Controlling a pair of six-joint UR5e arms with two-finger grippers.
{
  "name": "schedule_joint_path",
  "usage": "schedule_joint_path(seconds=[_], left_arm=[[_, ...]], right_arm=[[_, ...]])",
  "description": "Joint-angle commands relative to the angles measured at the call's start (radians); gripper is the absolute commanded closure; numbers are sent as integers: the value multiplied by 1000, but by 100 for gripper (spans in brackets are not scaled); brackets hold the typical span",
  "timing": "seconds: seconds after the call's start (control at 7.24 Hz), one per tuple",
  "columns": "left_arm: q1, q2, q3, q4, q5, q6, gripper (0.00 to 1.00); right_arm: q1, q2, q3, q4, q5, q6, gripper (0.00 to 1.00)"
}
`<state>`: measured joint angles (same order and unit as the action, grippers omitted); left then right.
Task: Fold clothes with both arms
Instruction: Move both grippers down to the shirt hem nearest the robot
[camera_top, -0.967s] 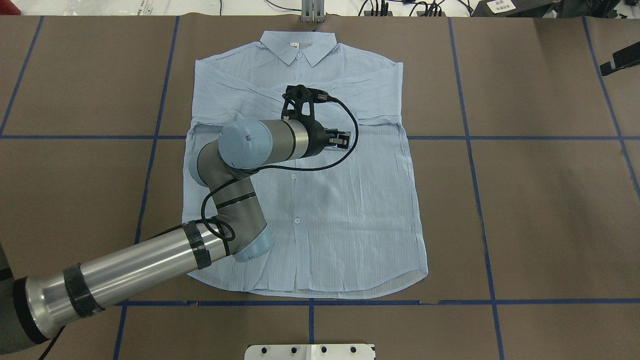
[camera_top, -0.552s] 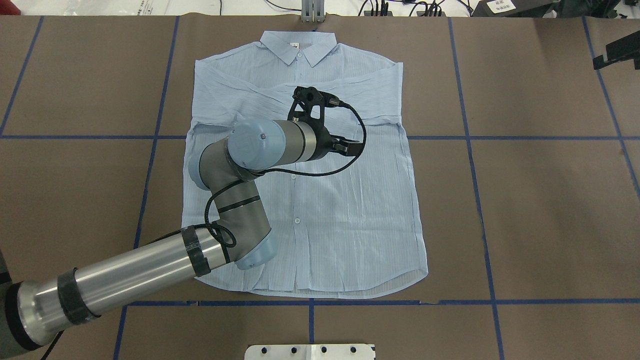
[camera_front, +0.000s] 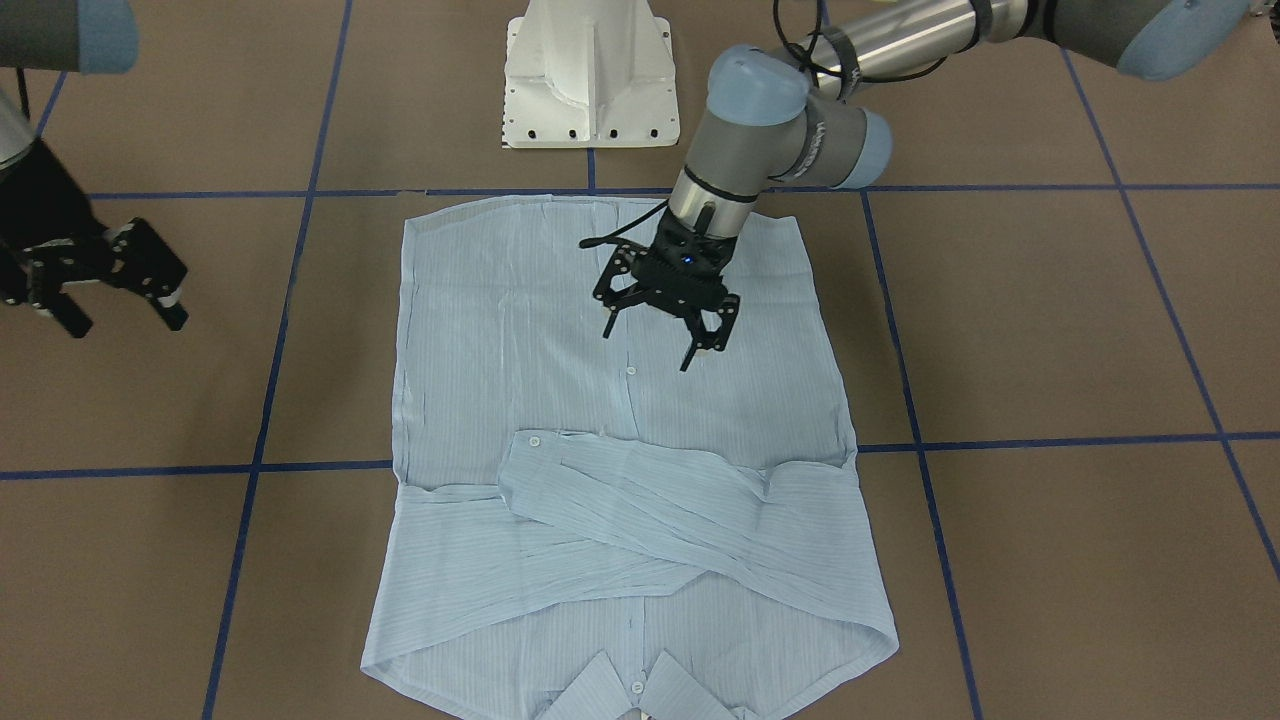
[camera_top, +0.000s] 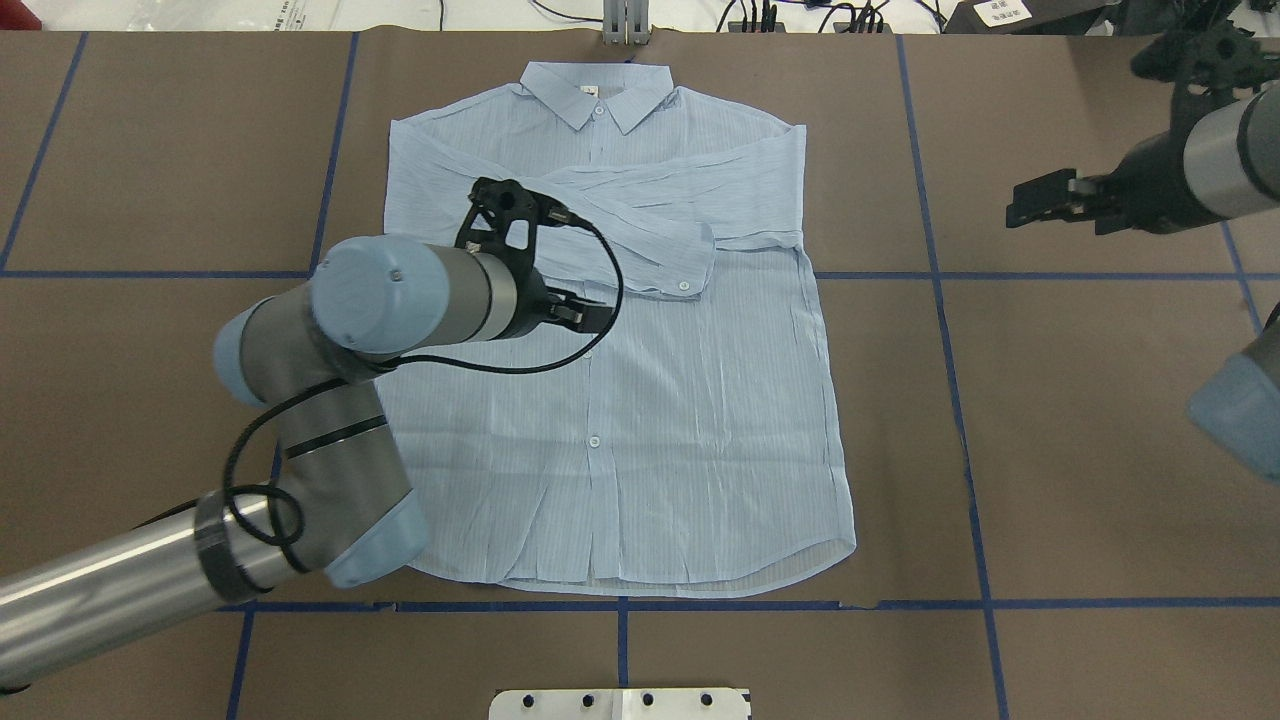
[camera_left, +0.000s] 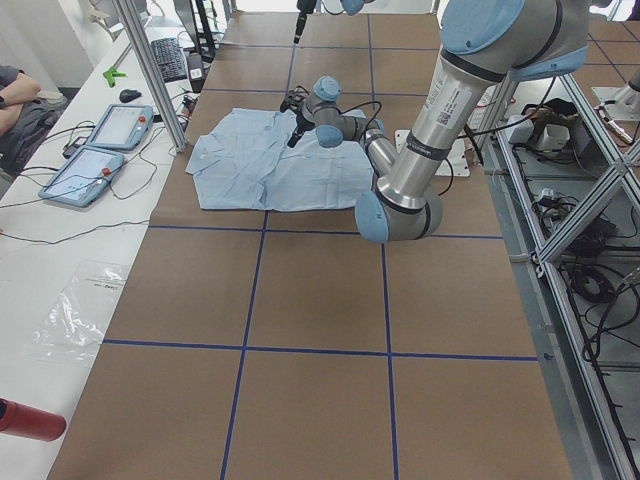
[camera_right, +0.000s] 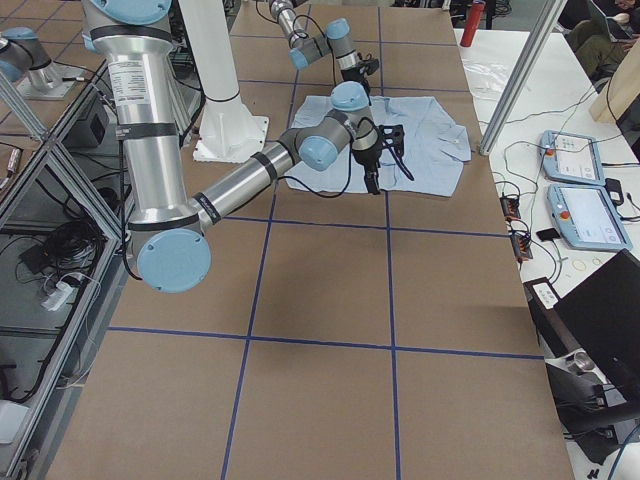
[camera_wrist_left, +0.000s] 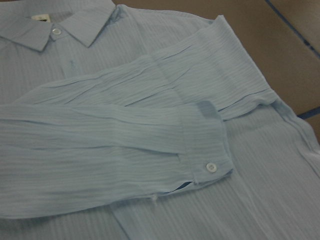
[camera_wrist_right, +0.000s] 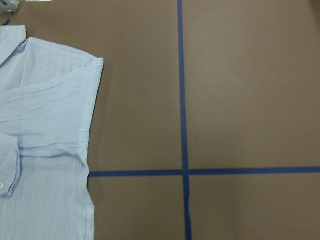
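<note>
Two sleeves (camera_top: 640, 210) are seen already crossed over the chest of the shirt (camera_top: 660, 430). It lies flat, front up and buttoned, on the bench (camera_top: 1080, 430), with its collar (camera_top: 597, 95) away from the robot and its hem (camera_top: 690, 582) near the white pedestal base (camera_front: 590, 80). The left tool (camera_front: 646, 350) hangs above the shirt's front, between hem and sleeves, with its jaws spread wide and nothing held. The right tool (camera_front: 128, 325) is held off to the shirt's side over bare bench, likewise wide open and empty. The step in hand is judged to be the fold of the body, for which an edge must first be taken by each tool. The fabric looks thin and crinkly, so both layers should be pinched well in from the very edge. The two grips should be raised only a little and carried level and together, so that the crossed sleeves are not dragged. The upper cuff (camera_wrist_left: 207, 145) lies loose on top and could be flipped by a low pass. In the overhead view the hem's left corner is hidden under the left arm (camera_top: 400, 300), which would have to be drawn back before that corner can be reached. Its black cable (camera_top: 600, 330) loops close above the cloth and might catch it. Blue tape lines (camera_top: 935, 275) cross the bench, while two tablets (camera_left: 100, 150) and a red object (camera_left: 25, 420) are well apart from the shirt.
</note>
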<state>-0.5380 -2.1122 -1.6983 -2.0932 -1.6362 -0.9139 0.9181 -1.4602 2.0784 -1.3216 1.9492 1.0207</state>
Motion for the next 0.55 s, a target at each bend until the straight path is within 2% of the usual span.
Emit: schedule_joint_path(seconds=[0.0, 0.14, 0.28, 0.41], left_arm=[[-2, 238, -222, 13, 4, -13, 0], [0, 332, -271, 7, 9, -35, 0], [18, 401, -302, 4, 12, -184, 0], [59, 441, -319, 4, 13, -274, 0]], right_arm=[[-270, -83, 141, -1, -209, 210, 0], [-382, -91, 159, -1, -319, 289, 0], [-465, -103, 163, 1, -391, 346, 0], [-497, -114, 173, 1, -398, 386, 0]])
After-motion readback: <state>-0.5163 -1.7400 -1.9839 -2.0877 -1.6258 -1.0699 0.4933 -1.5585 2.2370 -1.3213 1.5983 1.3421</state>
